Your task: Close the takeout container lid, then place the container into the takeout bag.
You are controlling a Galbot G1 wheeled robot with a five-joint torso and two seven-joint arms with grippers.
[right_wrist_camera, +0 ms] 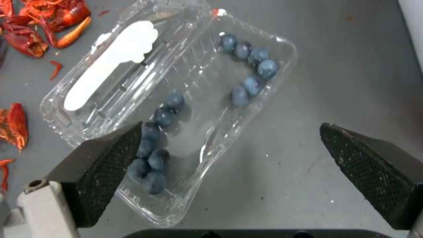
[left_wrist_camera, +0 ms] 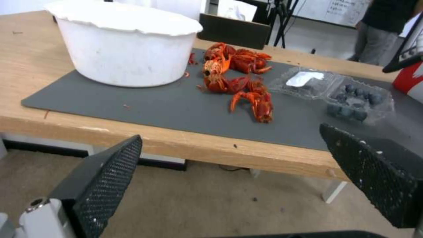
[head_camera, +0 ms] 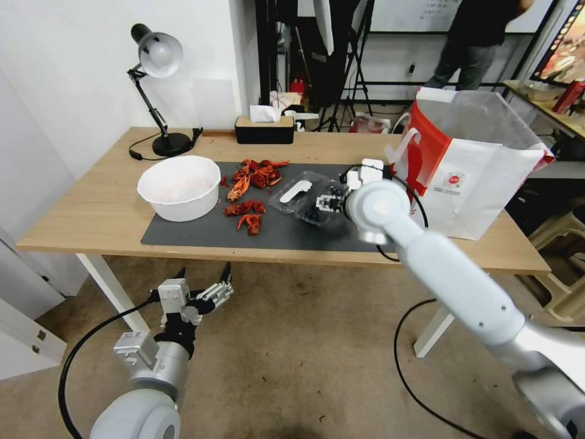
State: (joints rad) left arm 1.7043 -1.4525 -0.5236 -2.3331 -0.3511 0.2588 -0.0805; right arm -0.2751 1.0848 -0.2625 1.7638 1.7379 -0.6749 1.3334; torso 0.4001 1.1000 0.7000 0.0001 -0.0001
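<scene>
Two arms were noted in the head view. The right end effector [head_camera: 329, 202] was held low over the takeout container [head_camera: 317, 207], which lay open on the dark mat [head_camera: 183, 235] near the middle of the desk [head_camera: 91, 213], its lid [head_camera: 295, 191] folded out flat on the side toward the crayfish shells [head_camera: 250, 195]. The takeout bag [head_camera: 469, 164] was seen standing upright and open-mouthed at the desk's right end, just beside the mat, presumably so the container could be lowered in from above. The left end effector [head_camera: 204, 286] was parked below the desk's front edge, fingers spread and empty. A white bowl [head_camera: 180, 186], a lamp [head_camera: 155, 85] and a black tissue box [head_camera: 265, 129] were recorded further left and behind.

From the left wrist view, the left end effector [left_wrist_camera: 229, 178] was confirmed released, aimed at the desk from below its front edge. The container [left_wrist_camera: 357, 100] and its lid [left_wrist_camera: 304, 82] were visible beyond the shells [left_wrist_camera: 242, 79].

From the right wrist view, the right end effector [right_wrist_camera: 229, 172] was found released, its jaws wide apart and holding nothing. It hung above the tray half of the container [right_wrist_camera: 220, 109], where blueberries [right_wrist_camera: 249, 67] lay in two loose rows. The lid [right_wrist_camera: 114, 66], bearing its white label, rested flat on the mat. The lid was judged not yet closed; the placement suggested an approach toward it.
</scene>
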